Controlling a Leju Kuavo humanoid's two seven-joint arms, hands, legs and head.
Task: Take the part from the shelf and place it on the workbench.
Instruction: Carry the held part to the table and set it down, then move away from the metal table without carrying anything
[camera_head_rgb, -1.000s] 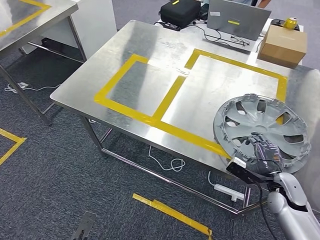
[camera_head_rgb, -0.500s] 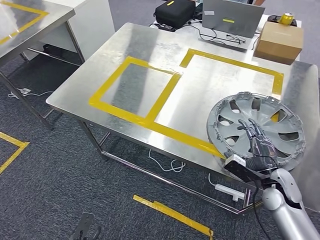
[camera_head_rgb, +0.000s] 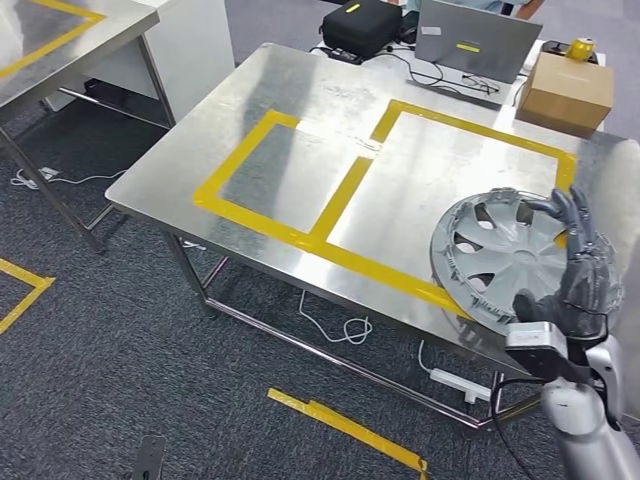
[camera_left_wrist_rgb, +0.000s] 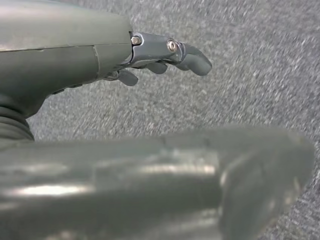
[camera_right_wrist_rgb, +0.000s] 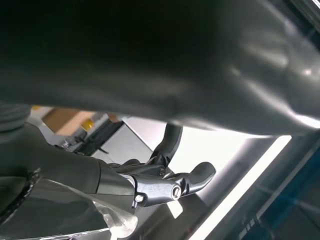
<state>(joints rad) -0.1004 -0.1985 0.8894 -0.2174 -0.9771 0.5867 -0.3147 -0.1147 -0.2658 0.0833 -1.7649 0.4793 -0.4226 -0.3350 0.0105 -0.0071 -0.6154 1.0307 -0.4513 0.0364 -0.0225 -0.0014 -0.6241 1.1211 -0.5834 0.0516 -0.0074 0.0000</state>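
The right robot hand (camera_head_rgb: 577, 270) hovers with fingers spread and released above the 3 o'clock side of the grey hubcap (camera_head_rgb: 498, 258). That hubcap lies flat at the counter's (camera_head_rgb: 302, 100) near right corner, overlapping the yellow tape rectangle (camera_head_rgb: 453, 190). The left robot hand (camera_left_wrist_rgb: 158, 55) hangs empty, fingers apart, over grey carpet (camera_left_wrist_rgb: 245, 60).

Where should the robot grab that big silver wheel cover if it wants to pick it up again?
Probably the near rim of the wheel cover, which sits just inside the workbench edge. Coming from the robot's side, fingers could slip under it. It lies flat, so its middle gives little to hold.
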